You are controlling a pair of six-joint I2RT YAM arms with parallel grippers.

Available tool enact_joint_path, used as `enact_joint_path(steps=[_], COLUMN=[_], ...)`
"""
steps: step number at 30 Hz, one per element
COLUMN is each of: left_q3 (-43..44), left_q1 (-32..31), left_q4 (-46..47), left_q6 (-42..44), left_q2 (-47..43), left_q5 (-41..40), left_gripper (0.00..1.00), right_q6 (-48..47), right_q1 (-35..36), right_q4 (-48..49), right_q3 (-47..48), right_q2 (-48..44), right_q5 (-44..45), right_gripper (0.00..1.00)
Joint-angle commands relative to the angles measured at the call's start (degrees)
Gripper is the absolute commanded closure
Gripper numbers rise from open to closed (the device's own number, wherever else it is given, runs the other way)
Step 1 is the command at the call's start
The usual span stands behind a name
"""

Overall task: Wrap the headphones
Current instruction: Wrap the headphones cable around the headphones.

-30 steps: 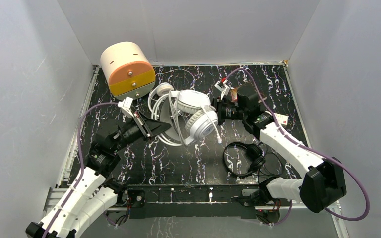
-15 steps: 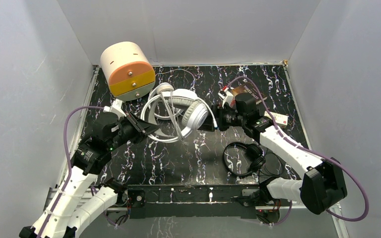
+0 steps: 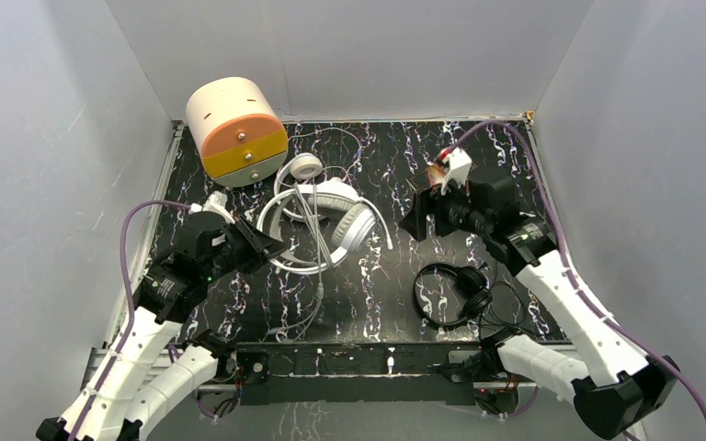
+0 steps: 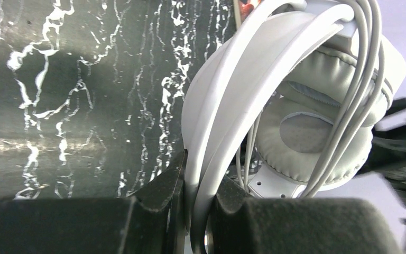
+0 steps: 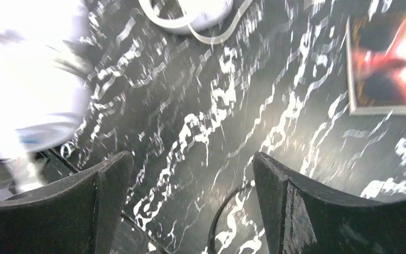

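At the back left of the table (image 3: 377, 285) a cream drum (image 3: 235, 124) lies on its side. Its front carries an orange drawer (image 3: 244, 147) with a yellow and a grey-green drawer (image 3: 259, 168) below it. All are pushed shut, so what they hold cannot be seen.

Just in front of the drum hang the big white over-ear headphones (image 3: 335, 216), held above the slimmer white pair (image 3: 306, 167). White cord (image 3: 318, 241) crosses the ear cups and trails toward the near edge. The left hand (image 3: 265, 246) is pressed nearly together, pinching the big pair's headband between its fingers.

The right hand (image 3: 418, 219) stands spread wide and holds nothing, clear of the white pairs, with a printed card (image 5: 388, 69) beside it. The small black pair (image 3: 450, 294) lies flat near the right arm's base.
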Motion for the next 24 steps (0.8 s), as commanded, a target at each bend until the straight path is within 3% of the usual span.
enact_joint_path(steps=[1, 6, 9, 12, 18, 24], left_q3=[3.02, 3.83, 3.8, 5.69, 7.27, 5.92], left_q1=[-0.15, -0.15, -0.15, -0.15, -0.2, -0.15], left_q4=[1.91, 0.19, 1.3, -1.18, -3.3, -1.69], left_q6=[4.88, 10.47, 12.96, 13.05, 13.46, 11.59], left_q2=[-0.53, -0.33, 0.18, 2.79, 6.39, 6.63], left_q5=[-1.59, -3.3, -1.25, -1.89, -0.91, 1.63], left_gripper=[1.0, 1.0, 1.0, 1.0, 1.0, 1.0], right_q6=[-8.19, -5.57, -3.7, -0.5, -0.6, -11.72], right_q1=[-0.05, -0.1, 0.03, 2.55, 21.5, 41.62], right_q4=[-3.78, -9.0, -10.82, -7.32, -4.17, -2.97], right_q3=[12.82, 25.22, 31.42, 31.63, 31.13, 31.73], right_q2=[1.65, 6.14, 10.38, 11.97, 15.43, 20.31], right_q5=[-4.24, -6.71, -16.2, -23.16, -12.22, 0.18], right_gripper=[0.09, 0.03, 0.02, 0.01, 0.03, 0.11])
